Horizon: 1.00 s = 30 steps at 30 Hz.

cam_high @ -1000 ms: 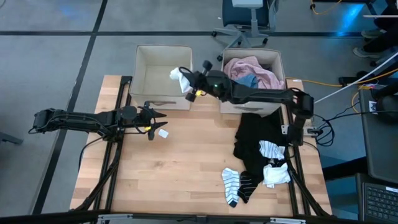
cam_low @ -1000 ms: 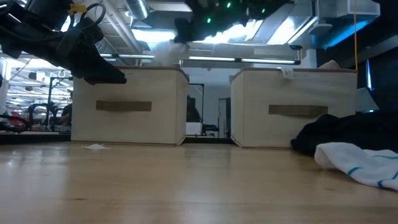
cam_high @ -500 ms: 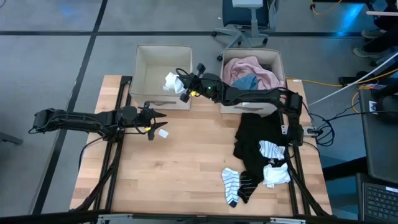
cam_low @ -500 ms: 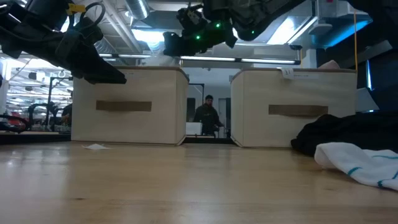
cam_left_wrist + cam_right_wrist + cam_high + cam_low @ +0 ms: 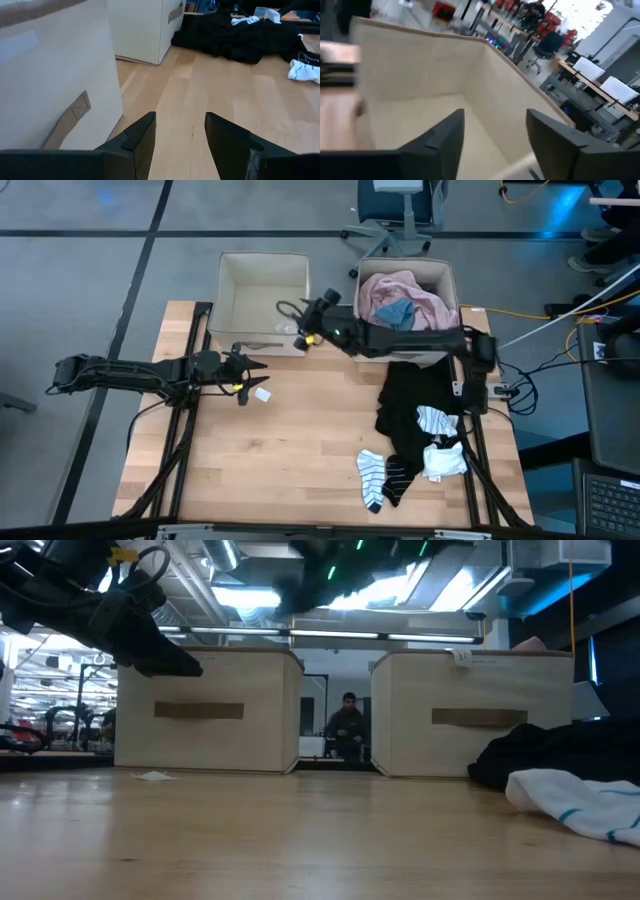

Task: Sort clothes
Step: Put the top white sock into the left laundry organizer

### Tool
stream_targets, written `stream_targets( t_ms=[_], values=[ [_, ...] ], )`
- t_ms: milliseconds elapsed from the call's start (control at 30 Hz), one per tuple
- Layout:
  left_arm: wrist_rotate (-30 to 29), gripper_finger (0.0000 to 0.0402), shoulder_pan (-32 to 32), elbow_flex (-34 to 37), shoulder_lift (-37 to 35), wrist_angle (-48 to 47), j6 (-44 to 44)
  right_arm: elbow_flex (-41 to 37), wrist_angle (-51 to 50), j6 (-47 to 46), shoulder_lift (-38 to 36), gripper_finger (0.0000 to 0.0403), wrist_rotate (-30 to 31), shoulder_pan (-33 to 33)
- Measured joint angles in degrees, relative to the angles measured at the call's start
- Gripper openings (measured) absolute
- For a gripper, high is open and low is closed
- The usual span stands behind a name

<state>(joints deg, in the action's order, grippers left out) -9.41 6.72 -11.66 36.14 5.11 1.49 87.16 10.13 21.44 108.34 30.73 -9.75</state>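
Right gripper (image 5: 291, 330): hung over the left bin's (image 5: 262, 270) near right corner, fingers spread, nothing between them.
Left gripper (image 5: 256, 366): waited over the table (image 5: 300, 450) in front of that bin, fingers apart, empty.
Pink shirt (image 5: 405, 290): in the right bin (image 5: 448, 285).
Black pieces (image 5: 405, 405): on the table's right side.
Socks (image 5: 372, 475): among them, near the front edge.

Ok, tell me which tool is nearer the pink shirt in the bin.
The right tool: it hovers over the neighbouring bin's corner, just beside the pink shirt. The left tool waits farther off over the table.
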Motion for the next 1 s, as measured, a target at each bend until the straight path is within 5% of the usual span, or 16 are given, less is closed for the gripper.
stream_targets(
  t_ms=[200,467,633,767,1000],
  values=[
    [0.0,0.0162,0.0,0.0,0.0,0.1,0.2,0.0,-27.8,-9.1,-10.1,0.0245,5.7,11.1],
    [0.0,0.0162,0.0,0.0,0.0,0.3,0.2,-0.1,-61.5,-41.8,-14.5,0.0242,2.6,25.3],
    [0.0,0.0162,0.0,0.0,0.0,0.6,0.2,-5.6,-69.9,-59.6,-14.6,0.0241,0.3,31.6],
    [0.0,0.0162,0.0,0.0,0.0,0.7,0.7,-9.8,-76.3,-74.8,-14.6,0.0241,-5.2,35.8],
    [0.0,0.0162,0.0,0.0,0.0,0.7,1.0,-12.0,-88.7,-98.5,-14.6,0.0241,-24.6,45.8]
  ],
)
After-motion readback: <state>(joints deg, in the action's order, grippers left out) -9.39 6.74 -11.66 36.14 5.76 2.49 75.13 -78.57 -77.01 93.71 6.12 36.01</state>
